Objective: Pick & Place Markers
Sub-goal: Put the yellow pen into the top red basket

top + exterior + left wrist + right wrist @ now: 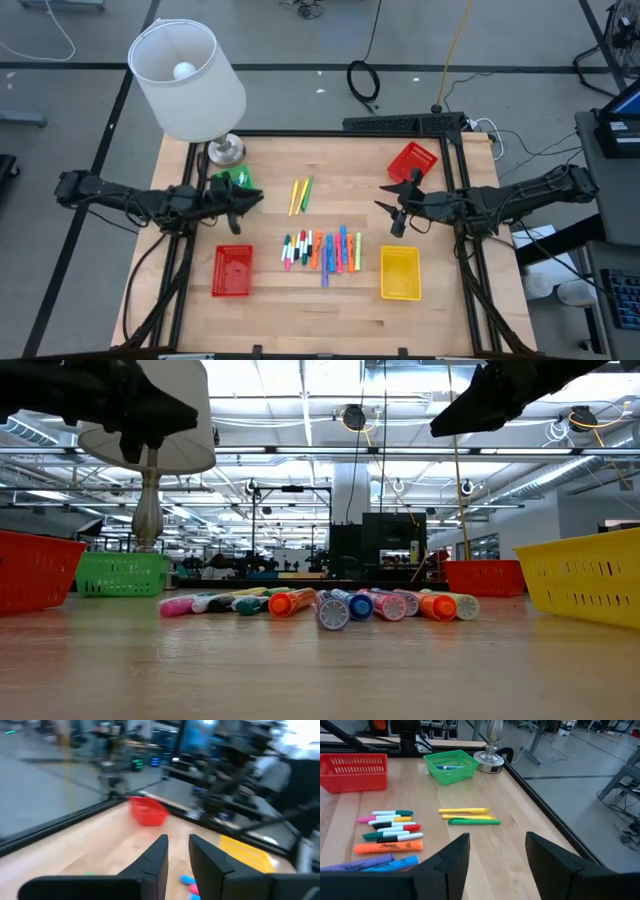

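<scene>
Several markers (322, 250) lie side by side in a row at the table's middle, also in the right wrist view (390, 827) and the low view (330, 603). Three more, two yellow and one green (300, 195), lie farther back (467, 816). A blue one lies inside the green basket (451, 765). My left gripper (258, 200) hovers level beside the green basket (232, 181), its fingers a narrow gap apart (178, 840) with nothing between them. My right gripper (383, 197) hovers open (497, 837) at the right, pointing at the markers.
A white-shaded lamp (185, 80) stands at the far left corner, its metal base (225, 150) behind the green basket. A red basket (412, 160) sits far right, another red basket (232, 270) near left, and a yellow basket (400, 272) near right.
</scene>
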Robot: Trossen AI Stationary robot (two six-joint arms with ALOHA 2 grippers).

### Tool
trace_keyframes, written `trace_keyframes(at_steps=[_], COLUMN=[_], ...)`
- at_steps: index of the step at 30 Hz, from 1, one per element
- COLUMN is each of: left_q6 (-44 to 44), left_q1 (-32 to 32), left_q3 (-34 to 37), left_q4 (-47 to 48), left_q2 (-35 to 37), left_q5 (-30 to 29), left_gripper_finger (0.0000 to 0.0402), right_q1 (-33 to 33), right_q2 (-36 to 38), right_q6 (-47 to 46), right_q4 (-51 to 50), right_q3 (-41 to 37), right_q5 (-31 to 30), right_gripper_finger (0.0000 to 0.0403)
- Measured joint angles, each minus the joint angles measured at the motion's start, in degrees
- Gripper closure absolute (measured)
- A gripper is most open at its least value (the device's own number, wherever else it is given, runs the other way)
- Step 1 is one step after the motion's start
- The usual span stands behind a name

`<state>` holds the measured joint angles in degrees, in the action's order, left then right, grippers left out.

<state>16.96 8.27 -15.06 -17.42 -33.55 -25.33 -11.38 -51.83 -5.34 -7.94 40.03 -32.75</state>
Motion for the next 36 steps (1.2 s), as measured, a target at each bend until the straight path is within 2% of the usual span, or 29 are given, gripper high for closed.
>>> trace_keyframes(at_steps=[4, 9, 12, 15, 18, 21, 24, 31, 36], left_q6=[6.31, 15.98, 19.71, 22.22, 22.39, 23.13, 26.22, 23.07, 21.25], left_q1=[-2.65, -7.95, -12.25, -15.95, -18.18, -19.87, -21.87, -24.99, -25.91], left_q3=[-0.62, -0.96, -3.64, -8.79, -15.05, -22.34, -29.41, -41.79, -47.37], left_q4=[3.67, 6.36, 14.58, 21.1, 25.58, 31.84, 39.49, 46.79, 49.82], left_q2=[-3.61, -12.12, -18.11, -24.24, -30.22, -36.17, -42.36, -58.24, -66.3], left_q5=[-0.18, 1.62, 4.56, 8.01, 11.92, 12.95, 13.73, 23.09, 24.26], left_gripper_finger=[0.0316, 0.0315, 0.0313, 0.0291, 0.0253, 0.0216, 0.0198, 0.021, 0.0227], right_q1=[0.0, 0.0, 0.0, 0.0, 0.0, 0.0, 0.0, 0.0, 0.0], right_q2=[0.0, 0.0, 0.0, 0.0, 0.0, 0.0, 0.0, 0.0, 0.0], right_q6=[0.0, 0.02, 0.02, 0.03, 0.26, 0.26, 0.22, 0.07, 0.07], right_q4=[-0.13, -0.07, -0.05, -0.04, -0.02, -0.02, -0.02, -0.02, -0.02], right_q3=[0.0, 0.0, 0.0, 0.0, 0.0, 0.0, 0.0, 0.02, 0.02], right_q5=[0.0, 0.0, 0.0, -0.02, -0.09, -0.15, -0.15, -0.16, -0.16], right_gripper_finger=[0.022, 0.022, 0.022, 0.022, 0.022, 0.022, 0.022, 0.022, 0.022])
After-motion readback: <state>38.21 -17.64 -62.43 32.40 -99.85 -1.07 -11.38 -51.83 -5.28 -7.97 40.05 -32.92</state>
